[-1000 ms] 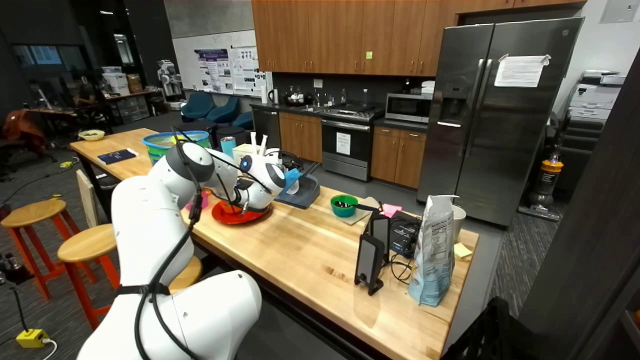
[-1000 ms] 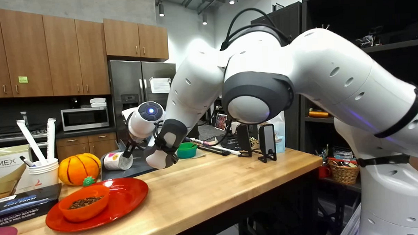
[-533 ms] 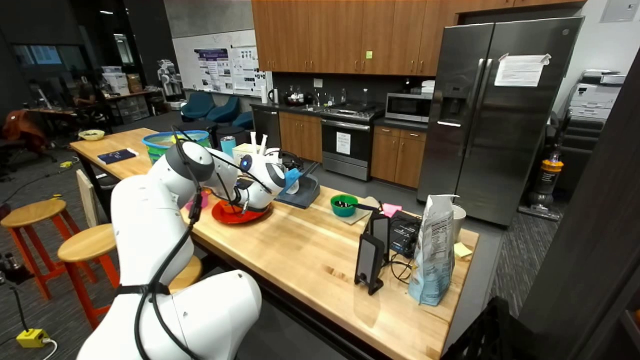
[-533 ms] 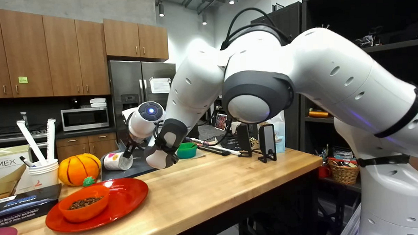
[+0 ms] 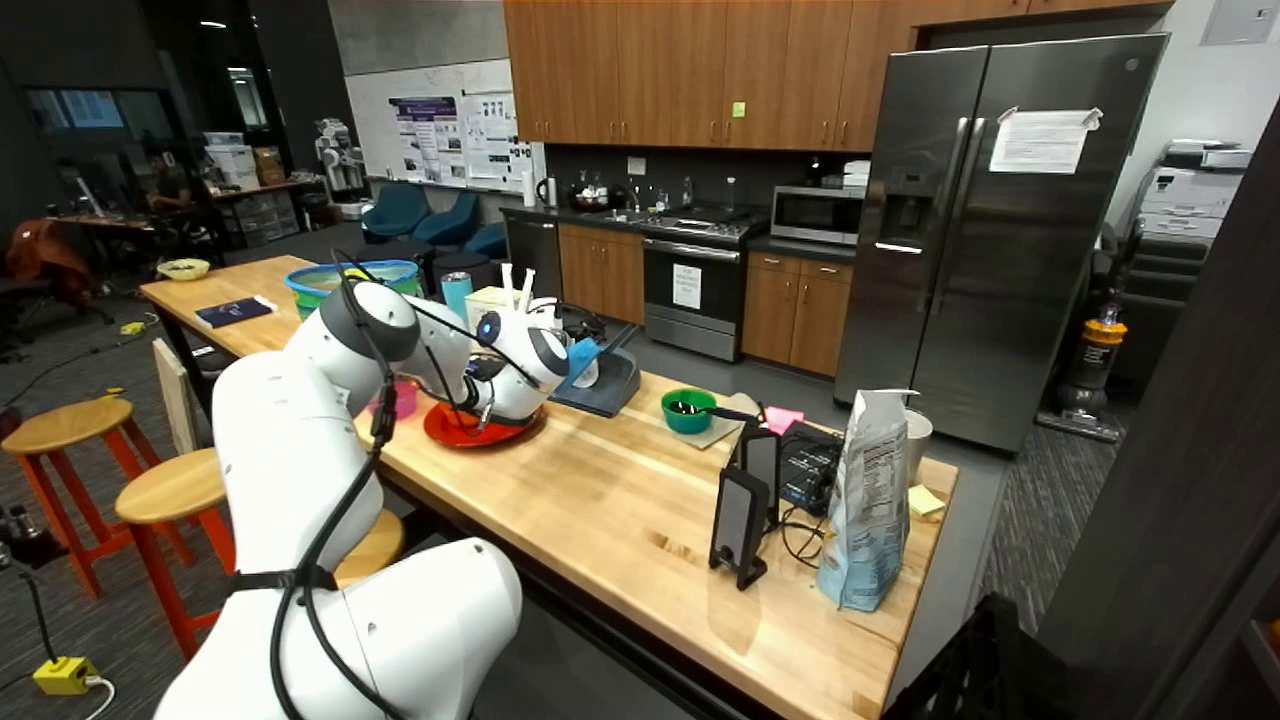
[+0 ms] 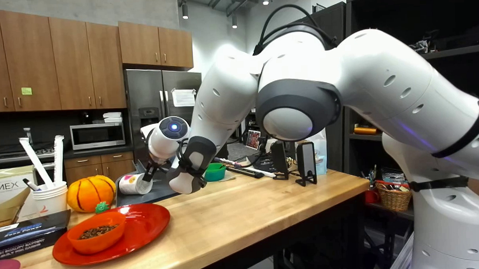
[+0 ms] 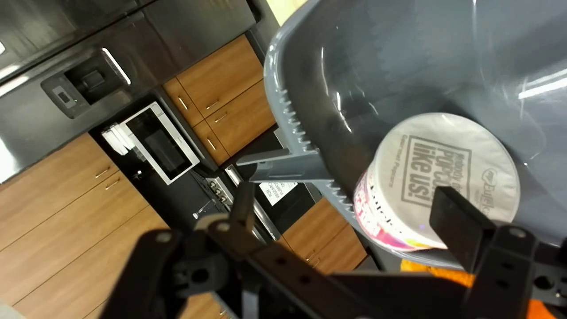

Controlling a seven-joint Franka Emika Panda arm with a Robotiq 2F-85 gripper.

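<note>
A white popcorn cup (image 7: 443,164) with a pink and yellow printed side lies in a grey dustpan (image 7: 376,48), its printed lid facing the wrist camera. My gripper (image 7: 345,199) stands open in the wrist view, its two dark fingers wide apart. One finger overlaps the lower edge of the lid there; the other is off to the left, past the dustpan's rim. Whether either touches the cup, I cannot tell. In an exterior view the gripper (image 6: 148,173) is right beside the cup (image 6: 134,184), at its lid end. The arm hides the gripper in an exterior view (image 5: 510,370).
An orange pumpkin (image 6: 91,193) sits close to the dustpan. Nearer the camera, an orange bowl (image 6: 96,241) of brown bits rests on a red plate (image 6: 147,225). A green bowl (image 5: 688,411), black speakers (image 5: 738,525) and a tall bag (image 5: 868,510) stand farther along the table.
The arm's elbow has shifted slightly, and the wrist and gripper have moved a very small amount to the right in an exterior view. The cup and dustpan look unmoved.
</note>
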